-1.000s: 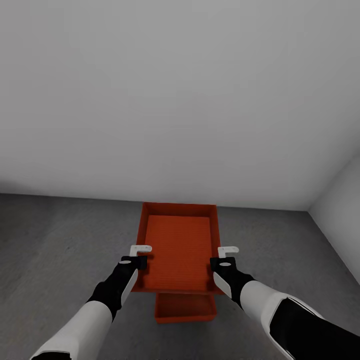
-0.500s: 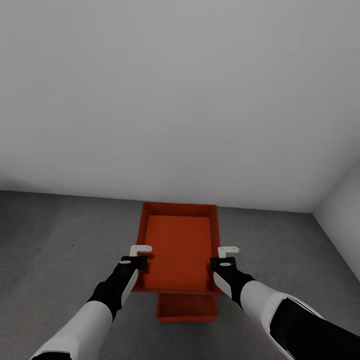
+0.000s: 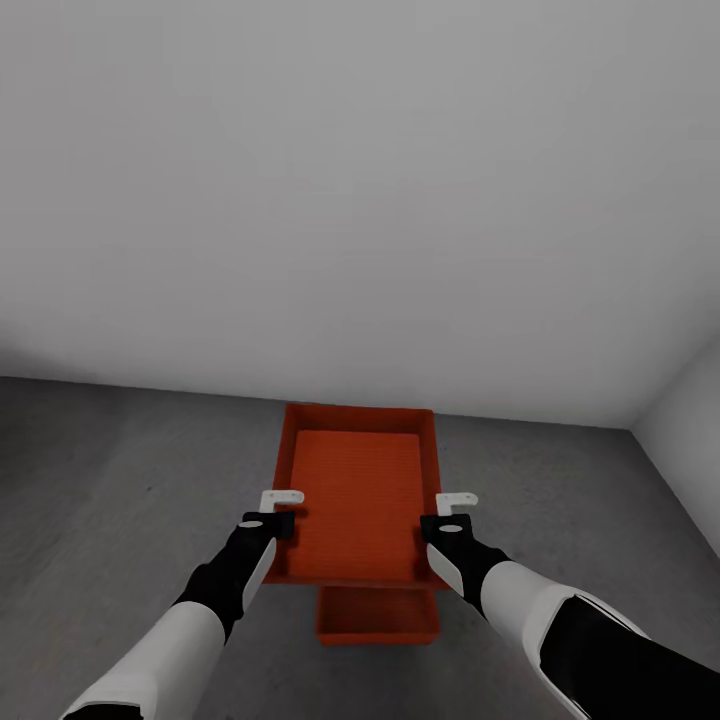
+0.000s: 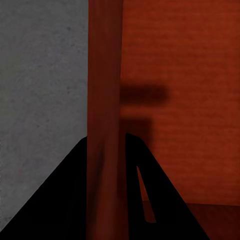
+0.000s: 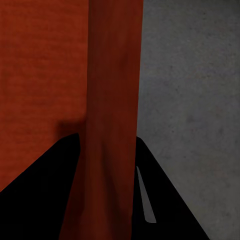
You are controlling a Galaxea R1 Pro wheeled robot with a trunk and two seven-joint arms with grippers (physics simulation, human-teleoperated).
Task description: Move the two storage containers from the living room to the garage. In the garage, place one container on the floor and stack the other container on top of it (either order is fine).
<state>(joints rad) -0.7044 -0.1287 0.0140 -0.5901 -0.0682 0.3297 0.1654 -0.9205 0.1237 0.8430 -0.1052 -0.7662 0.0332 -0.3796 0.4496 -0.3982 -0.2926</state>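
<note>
Stacking step, garage. Orange-red open-top rectangular bin with ribbed bottom and slightly tapered walls (image 3: 358, 495) is carried between both arms above the dark grey mottled concrete floor (image 3: 120, 480), facing a plain white wall (image 3: 360, 200). The left gripper (image 3: 281, 510) is clenched on the bin's left side wall (image 4: 104, 125), and the right gripper (image 3: 455, 511) is clenched on its right side wall (image 5: 112, 125); each wrist view shows the wall running between the dark fingers. A second, identical orange-red bin (image 3: 378, 615) lies on the floor, showing below the near edge of the carried one, so the first placement appears done. The carried bin seems to sit farther from the robot than the lower one, though height cannot be judged. The next move likely calls for drawing the carried bin back until the rims line up, lowering it level, then releasing both walls together.
</note>
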